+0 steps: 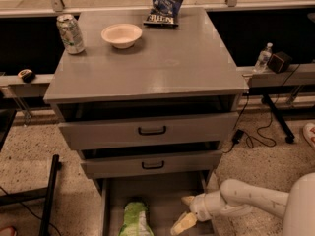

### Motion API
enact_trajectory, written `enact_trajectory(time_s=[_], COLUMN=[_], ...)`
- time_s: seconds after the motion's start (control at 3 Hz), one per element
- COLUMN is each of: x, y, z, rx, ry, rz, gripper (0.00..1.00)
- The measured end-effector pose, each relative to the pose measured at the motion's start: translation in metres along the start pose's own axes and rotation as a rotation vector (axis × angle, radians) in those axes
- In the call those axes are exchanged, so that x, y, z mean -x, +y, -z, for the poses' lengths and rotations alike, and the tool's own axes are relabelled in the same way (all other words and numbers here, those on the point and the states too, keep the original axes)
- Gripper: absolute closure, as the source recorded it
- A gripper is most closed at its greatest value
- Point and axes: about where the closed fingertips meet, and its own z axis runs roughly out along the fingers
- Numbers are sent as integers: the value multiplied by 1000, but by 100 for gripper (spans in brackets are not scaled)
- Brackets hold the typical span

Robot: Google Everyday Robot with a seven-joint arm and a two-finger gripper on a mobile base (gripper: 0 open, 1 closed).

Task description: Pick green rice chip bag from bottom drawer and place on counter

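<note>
The green rice chip bag (pixel 134 219) lies in the open bottom drawer (pixel 162 191), left of its middle, cut off by the lower frame edge. My gripper (pixel 185 212) comes in from the right on a white arm, low over the drawer's right part. It is open and empty, a short gap right of the bag. The counter (pixel 167 63) is the grey cabinet top above.
On the counter stand a soda can (pixel 70 33), a white bowl (pixel 121 35) and a dark blue chip bag (pixel 164 6). The two upper drawers with black handles (pixel 152 130) are slightly open above the bottom drawer. A water bottle (pixel 263 58) and cables lie to the right.
</note>
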Motion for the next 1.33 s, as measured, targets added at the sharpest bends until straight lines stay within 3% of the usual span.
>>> enact_trajectory(time_s=[0.33,0.67,1.0,1.33], x=[-1,0,4,-5], y=[3,4,-10,-34], z=[-48,-53,-92,-125], rx=[-47,-27,18,8], ry=[-15,-17,-29,-39], rz=[30,38,-4,-85], gripper=[0,0,0,0])
